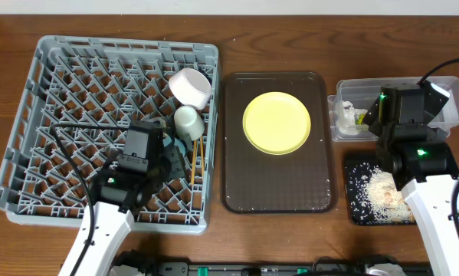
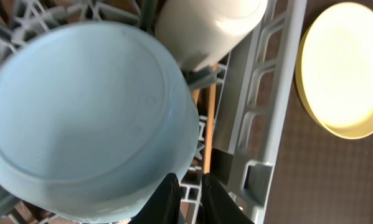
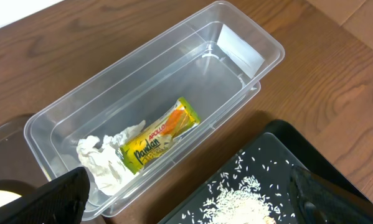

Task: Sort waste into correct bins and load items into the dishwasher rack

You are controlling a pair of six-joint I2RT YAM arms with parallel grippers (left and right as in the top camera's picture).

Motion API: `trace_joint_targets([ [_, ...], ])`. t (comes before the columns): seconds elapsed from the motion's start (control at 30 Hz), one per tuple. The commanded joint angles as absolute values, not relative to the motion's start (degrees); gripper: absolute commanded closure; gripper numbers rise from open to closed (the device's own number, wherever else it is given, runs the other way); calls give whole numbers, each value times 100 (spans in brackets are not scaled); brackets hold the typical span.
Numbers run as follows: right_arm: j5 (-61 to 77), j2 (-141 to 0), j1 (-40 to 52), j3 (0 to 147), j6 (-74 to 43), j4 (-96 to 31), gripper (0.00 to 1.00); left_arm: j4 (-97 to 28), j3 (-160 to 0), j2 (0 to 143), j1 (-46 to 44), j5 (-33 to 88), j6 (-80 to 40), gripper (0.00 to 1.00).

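In the grey dishwasher rack (image 1: 53, 115) a white bowl (image 1: 189, 87) lies on its side, with a white cup just in front of it. The chopsticks (image 1: 196, 157) lie along the rack's right wall. My left gripper (image 2: 190, 199) hangs low by a light blue bowl (image 2: 86, 118), its jaws a narrow gap apart with nothing between them. The yellow plate (image 1: 277, 123) rests on the brown tray (image 1: 279, 195). The wrapper (image 3: 161, 135) and napkin (image 3: 102, 158) lie in the clear tub (image 3: 236, 25). My right gripper (image 3: 195, 208) is wide open above the clear tub.
The rack's right wall (image 2: 267, 106) stands between my left gripper and the brown tray. Bare wooden table shows between the tub and the black tray. The tub's right half holds nothing.
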State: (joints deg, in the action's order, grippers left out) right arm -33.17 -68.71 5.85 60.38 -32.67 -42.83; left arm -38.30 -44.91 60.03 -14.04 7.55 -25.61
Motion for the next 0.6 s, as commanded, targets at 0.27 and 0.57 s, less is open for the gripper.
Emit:
trace_joint_targets([
  [0.27, -3400, -6827, 565, 6097, -3339, -4294, 1, -3719, -4700, 5874, -1428, -1186, -2530, 89],
  [0.57, -3400, -6827, 565, 6097, -3339, -4294, 1, -3638, -4696, 6694, -1428, -1271, -2528, 90],
])
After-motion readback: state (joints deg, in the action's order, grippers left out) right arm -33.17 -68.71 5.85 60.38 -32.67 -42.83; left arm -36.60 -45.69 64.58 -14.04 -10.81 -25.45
